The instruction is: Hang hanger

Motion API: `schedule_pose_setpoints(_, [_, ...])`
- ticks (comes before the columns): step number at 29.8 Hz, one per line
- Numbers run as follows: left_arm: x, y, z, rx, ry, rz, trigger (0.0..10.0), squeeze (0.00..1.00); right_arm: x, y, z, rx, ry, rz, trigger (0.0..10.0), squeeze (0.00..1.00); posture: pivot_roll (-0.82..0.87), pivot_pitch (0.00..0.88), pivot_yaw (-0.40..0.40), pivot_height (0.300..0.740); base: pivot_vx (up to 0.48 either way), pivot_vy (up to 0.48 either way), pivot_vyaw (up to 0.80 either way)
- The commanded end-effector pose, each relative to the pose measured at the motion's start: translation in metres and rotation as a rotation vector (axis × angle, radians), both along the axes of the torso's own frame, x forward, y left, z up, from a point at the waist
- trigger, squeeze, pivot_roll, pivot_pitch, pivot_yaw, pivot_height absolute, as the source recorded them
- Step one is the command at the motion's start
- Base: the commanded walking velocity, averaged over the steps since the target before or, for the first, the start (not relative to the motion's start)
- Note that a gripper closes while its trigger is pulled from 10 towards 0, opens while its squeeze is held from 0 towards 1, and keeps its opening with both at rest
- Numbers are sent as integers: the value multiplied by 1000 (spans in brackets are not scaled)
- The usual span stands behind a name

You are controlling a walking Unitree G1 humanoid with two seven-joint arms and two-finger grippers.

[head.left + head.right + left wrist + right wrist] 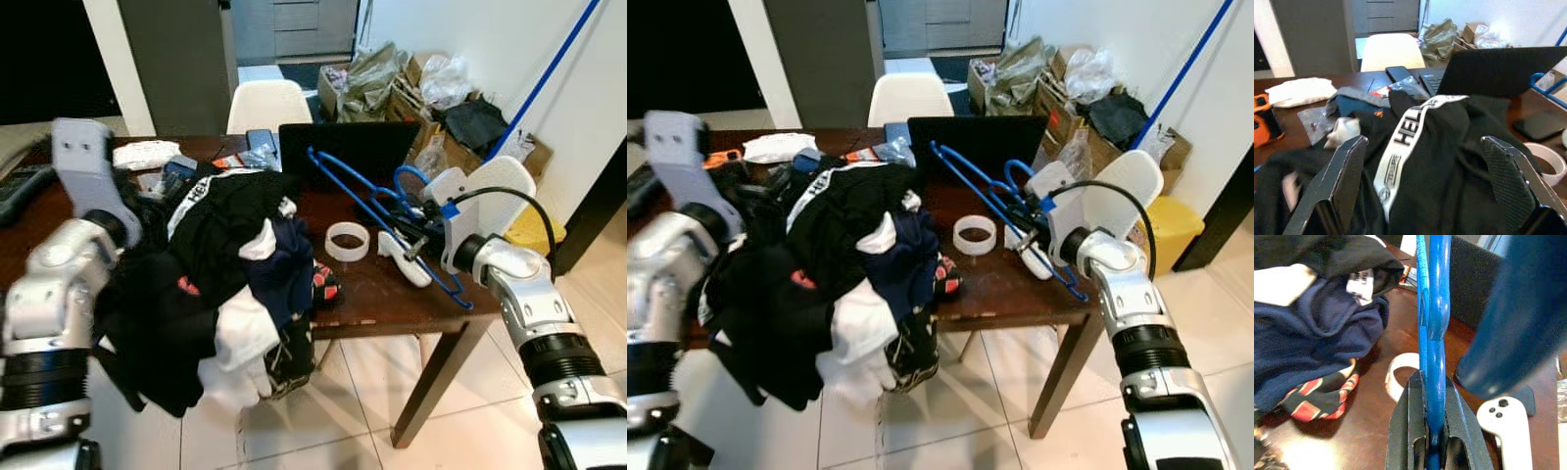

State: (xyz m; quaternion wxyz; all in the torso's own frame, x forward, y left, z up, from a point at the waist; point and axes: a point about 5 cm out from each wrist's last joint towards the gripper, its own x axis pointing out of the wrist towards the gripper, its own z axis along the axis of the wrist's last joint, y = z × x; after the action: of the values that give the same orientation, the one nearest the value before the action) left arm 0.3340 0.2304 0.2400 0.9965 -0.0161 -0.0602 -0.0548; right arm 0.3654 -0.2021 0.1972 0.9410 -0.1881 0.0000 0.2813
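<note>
your right gripper [1431, 431] is clamped on the blue hanger [358, 196]; left gripper [1432, 191] spread above the black garment [1449, 147]. likely next: lift the hanger clear, find a rail.

I observed the blue plastic clothes hanger [364, 204] raised above the table's right end, tilted, its hook curling near the open laptop. Its lower bar ran between the two black fingers, pinched tight. A second blue bar lay alongside it.
</note>
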Motion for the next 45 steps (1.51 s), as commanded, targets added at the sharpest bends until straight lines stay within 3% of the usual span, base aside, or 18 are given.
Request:
schedule_pose_setpoints(1, [-2, -8, -5, -1, 16, -19, 10000, 0, 0, -3, -5, -6, 6, -19, 10000, 0, 71, 0, 0, 740, -375, 0, 0])
schedule_pose_setpoints(12, [-2, -22, -25, -6, 54, -35, 10000, 0, -1, -31, -37, -65, 118, -180, 10000, 0, 75, 0, 1, 740, -375, 0, 0])
schedule_pose_setpoints(13, [-2, -22, -31, -3, 72, -29, 10000, 0, -2, -35, -45, -81, 148, -208, 10000, 0, 75, 0, 1, 740, -375, 0, 0])
schedule_pose_setpoints(14, [-3, -20, -50, 12, 131, -14, 10000, 0, -9, -47, -66, -141, 228, -270, 10000, 0, 75, 0, -2, 740, -375, 0, 0])
schedule_pose_setpoints(18, [-5, -18, -70, 22, 192, -5, 10000, 0, -17, -53, -85, -167, 300, -299, 10000, 0, 75, 0, -3, 740, -375, 0, 0])
schedule_pose_setpoints(21, [-10, -17, -120, 34, 348, 6, 10000, 0, -36, -59, -125, -206, 453, -355, 10000, 0, 72, 0, -5, 740, -371, 0, 0])
schedule_pose_setpoints(24, [-14, -18, -163, 26, 489, 17, 10000, 0, -62, -57, -167, -303, 595, -391, 10000, 0, 61, 0, -4, 740, -365, 0, 0])
schedule_pose_setpoints(25, [-14, -18, -163, 26, 489, 17, 10000, 0, -62, -57, -167, -303, 595, -391, 10000, 0, 61, 0, -4, 740, -360, 0, 0])
schedule_pose_setpoints(27, [-17, -19, -183, 20, 563, 32, 10000, 0, -77, -55, -186, -335, 661, -415, 10000, 0, 54, 0, -3, 740, -362, 0, 0])
schedule_pose_setpoints(32, [-20, -20, -198, 15, 625, 46, 10000, 0, -91, -53, -202, -355, 718, -438, 10000, 0, 43, 0, 0, 740, -362, 0, 0])
schedule_pose_setpoints(33, [-28, -23, -219, 5, 714, 70, 10000, 0, -112, -49, -223, -346, 807, -469, 10000, 0, 34, 0, -2, 740, -356, 0, 0])
schedule_pose_setpoints(36, [-37, -27, -235, 13, 783, 78, 10000, 0, -126, -44, -235, -366, 855, -472, 10000, 0, 30, 0, -4, 740, -358, 0, 0])
schedule_pose_setpoints(40, [-52, -32, -253, 45, 864, 78, 10000, 0, -131, -41, -240, -398, 877, -449, 10000, 0, 16, 0, -8, 740, -360, 0, 0])
schedule_pose_setpoints(45, [-64, -39, -268, 82, 933, 64, 10000, 0, -133, -36, -243, -292, 923, -526, 10000, 0, 17, 0, -20, 740, -355, 0, 0])
